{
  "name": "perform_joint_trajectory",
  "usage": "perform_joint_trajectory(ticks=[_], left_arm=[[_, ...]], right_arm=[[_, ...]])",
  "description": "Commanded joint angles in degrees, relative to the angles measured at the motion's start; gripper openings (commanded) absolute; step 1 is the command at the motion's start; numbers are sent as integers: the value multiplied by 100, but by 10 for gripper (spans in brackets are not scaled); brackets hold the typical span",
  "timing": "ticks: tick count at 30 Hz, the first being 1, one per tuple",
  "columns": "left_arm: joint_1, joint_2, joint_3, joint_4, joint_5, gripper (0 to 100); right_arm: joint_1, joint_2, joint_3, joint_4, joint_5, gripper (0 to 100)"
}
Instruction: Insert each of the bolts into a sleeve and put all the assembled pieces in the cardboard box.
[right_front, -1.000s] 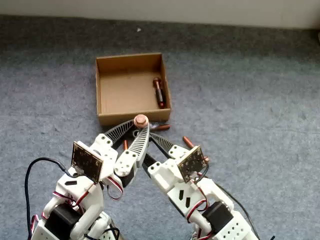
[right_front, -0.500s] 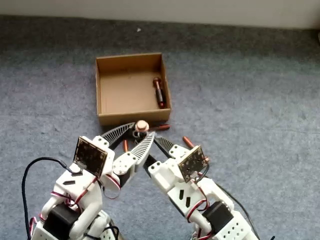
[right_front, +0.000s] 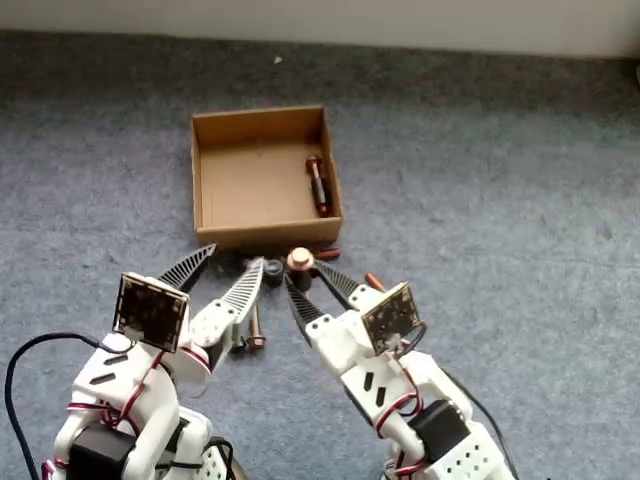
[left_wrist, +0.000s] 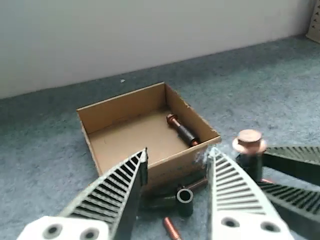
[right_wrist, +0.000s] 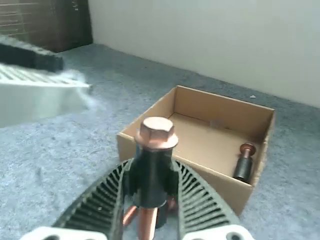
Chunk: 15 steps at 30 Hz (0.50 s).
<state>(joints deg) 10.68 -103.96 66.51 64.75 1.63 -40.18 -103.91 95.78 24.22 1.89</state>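
Observation:
My right gripper (right_front: 303, 276) (right_wrist: 150, 175) is shut on a black sleeve (right_wrist: 149, 180) held upright, with a copper bolt (right_wrist: 157, 131) (right_front: 300, 261) (left_wrist: 248, 141) pushed down through it. It hangs just in front of the cardboard box (right_front: 208, 180) (left_wrist: 120, 110) (right_wrist: 220, 107). One assembled piece (right_front: 318, 186) (left_wrist: 183, 131) (right_wrist: 244, 163) lies inside the box by its right wall. My left gripper (right_front: 218, 273) (left_wrist: 178, 153) is open beside the held piece, with nothing in it. Loose black sleeves (left_wrist: 184, 195) (right_front: 272, 270) and a bolt (right_front: 256, 328) (left_wrist: 172, 228) lie on the carpet below it.
More loose copper bolts (right_front: 374, 281) (right_front: 327, 254) lie on the grey carpet near the box's front right corner. A pale wall (left_wrist: 150, 35) runs behind the box. Open carpet stretches to the right of the box.
My left gripper has opened, let go of the bolt head and drawn back to the left. The right gripper keeps the bolt and sleeve and has shifted slightly right.

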Motion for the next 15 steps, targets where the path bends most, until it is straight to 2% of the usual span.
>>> perform_joint_trajectory(ticks=[1, 4, 8, 12, 15], left_arm=[[-673, 13, -84, 185, -79, 207], [-1332, 13, 207, 211, -79, 185], [-2167, 13, 725, 185, -97, 73], [-2545, 13, 1121, 211, -835, 5], [-2747, 13, 1516, 220, -862, 7]], right_arm=[[611, -84, 796, -22, 9, 5], [857, -110, 796, 215, 9, 5], [927, -110, 796, 444, 9, 5], [927, -110, 796, 453, 9, 5], [927, -84, 796, 462, 9, 5]])
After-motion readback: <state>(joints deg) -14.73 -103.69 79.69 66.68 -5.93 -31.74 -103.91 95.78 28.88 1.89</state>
